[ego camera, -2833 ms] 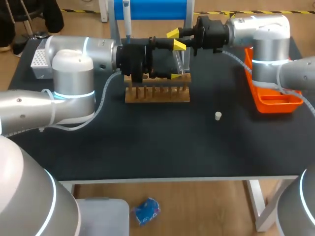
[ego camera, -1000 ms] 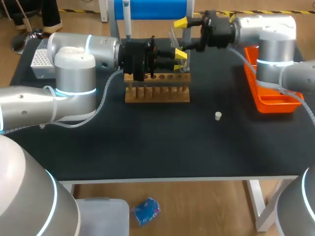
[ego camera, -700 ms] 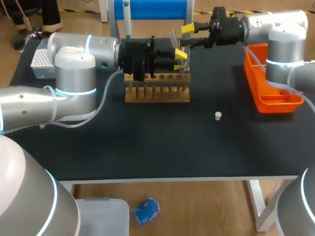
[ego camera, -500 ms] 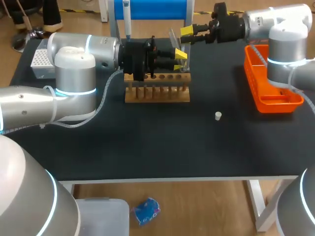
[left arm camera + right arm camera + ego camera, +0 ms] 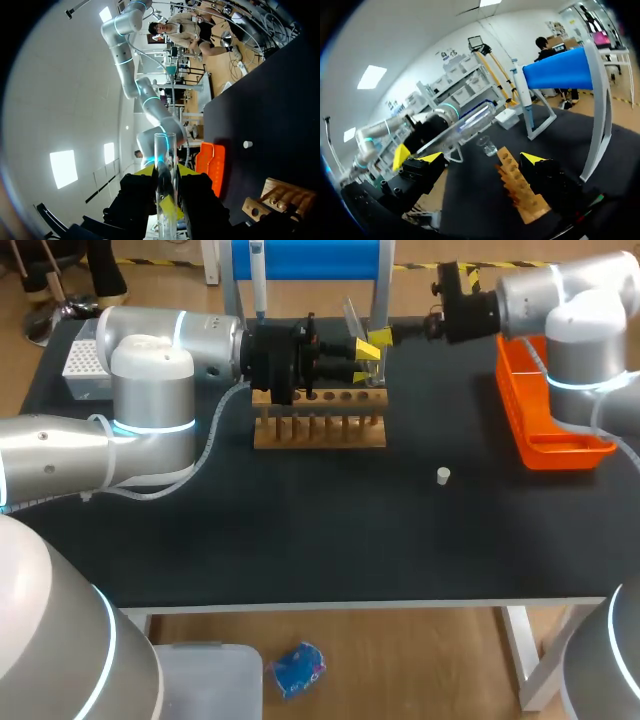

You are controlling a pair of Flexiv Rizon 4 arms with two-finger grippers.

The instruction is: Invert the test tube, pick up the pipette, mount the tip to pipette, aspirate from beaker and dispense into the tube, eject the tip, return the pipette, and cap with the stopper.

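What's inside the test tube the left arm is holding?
The test tube looks clear and empty where it shows; the part between the jaws of the left gripper is covered, so nothing can be told there.

Black table [image 5: 320, 540] bears wooden rack [image 5: 320, 430], orange tray [image 5: 560, 452], white stopper [image 5: 443, 476], perhaps a tip box [image 5: 80, 362].

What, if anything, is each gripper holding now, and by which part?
The left gripper grips the test tube by its wall, below the open end; the right gripper holds nothing.
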